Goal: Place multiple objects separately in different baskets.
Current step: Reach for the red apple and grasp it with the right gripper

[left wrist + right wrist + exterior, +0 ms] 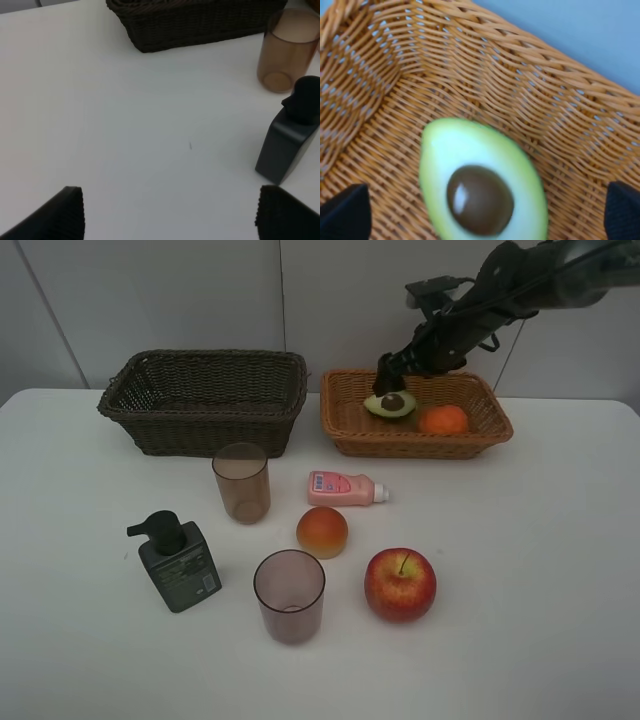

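Note:
The avocado half [390,405] lies cut side up in the light tan basket [420,447], beside the tangerine [443,419]. My right gripper [385,368] hovers just above the avocado half [480,185], open, with its fingertips [345,210] wide on either side and the tan basket's weave [470,60] all around. On the table stand two cups [241,482] [289,595], the pink bottle [345,488], the peach-coloured fruit [322,532], the apple [400,584] and the pump bottle [178,562]. The dark basket [200,430] holds nothing. My left gripper [170,215] is open over bare table, near the pump bottle [290,140].
In the left wrist view the dark basket [195,22] and one cup [287,50] lie ahead of the gripper. The white table [540,540] has bare surface on its right side and along its front edge. A grey wall rises behind the baskets.

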`<state>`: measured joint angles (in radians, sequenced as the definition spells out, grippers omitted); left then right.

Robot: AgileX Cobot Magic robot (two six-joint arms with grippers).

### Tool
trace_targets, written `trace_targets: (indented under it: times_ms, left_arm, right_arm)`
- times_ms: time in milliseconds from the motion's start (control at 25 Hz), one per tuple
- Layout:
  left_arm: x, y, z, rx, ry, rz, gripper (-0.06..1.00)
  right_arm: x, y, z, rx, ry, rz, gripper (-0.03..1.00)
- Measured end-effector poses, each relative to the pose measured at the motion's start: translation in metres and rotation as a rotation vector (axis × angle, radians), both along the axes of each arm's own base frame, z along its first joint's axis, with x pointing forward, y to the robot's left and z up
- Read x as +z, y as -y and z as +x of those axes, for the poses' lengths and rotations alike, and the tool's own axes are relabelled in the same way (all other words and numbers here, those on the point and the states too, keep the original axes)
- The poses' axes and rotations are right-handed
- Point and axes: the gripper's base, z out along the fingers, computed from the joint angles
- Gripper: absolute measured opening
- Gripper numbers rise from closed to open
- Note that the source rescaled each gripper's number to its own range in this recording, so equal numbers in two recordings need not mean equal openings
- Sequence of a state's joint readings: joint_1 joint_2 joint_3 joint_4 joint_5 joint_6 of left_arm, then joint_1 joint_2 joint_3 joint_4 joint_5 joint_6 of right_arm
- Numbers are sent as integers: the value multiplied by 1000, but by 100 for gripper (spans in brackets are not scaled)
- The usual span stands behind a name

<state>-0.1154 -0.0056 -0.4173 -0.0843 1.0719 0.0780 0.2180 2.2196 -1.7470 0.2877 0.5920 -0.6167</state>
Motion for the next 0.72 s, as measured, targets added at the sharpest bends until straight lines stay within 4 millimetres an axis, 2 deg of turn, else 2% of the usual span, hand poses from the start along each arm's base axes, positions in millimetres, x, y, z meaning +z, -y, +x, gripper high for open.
trace_targets:
  times_ms: [320, 600, 720]
  left_arm:
    - [0, 0, 0, 0, 0, 0, 93]
    - [0, 0, 0, 0, 0, 0, 93]
    - [0, 0, 0, 0, 0, 0, 93]
  right_arm:
    - [45, 1, -21, 57, -25, -67, 98]
    - [99, -24, -58, 159, -17, -91, 99]
    - [106, -29, -80, 190, -48, -96, 100]
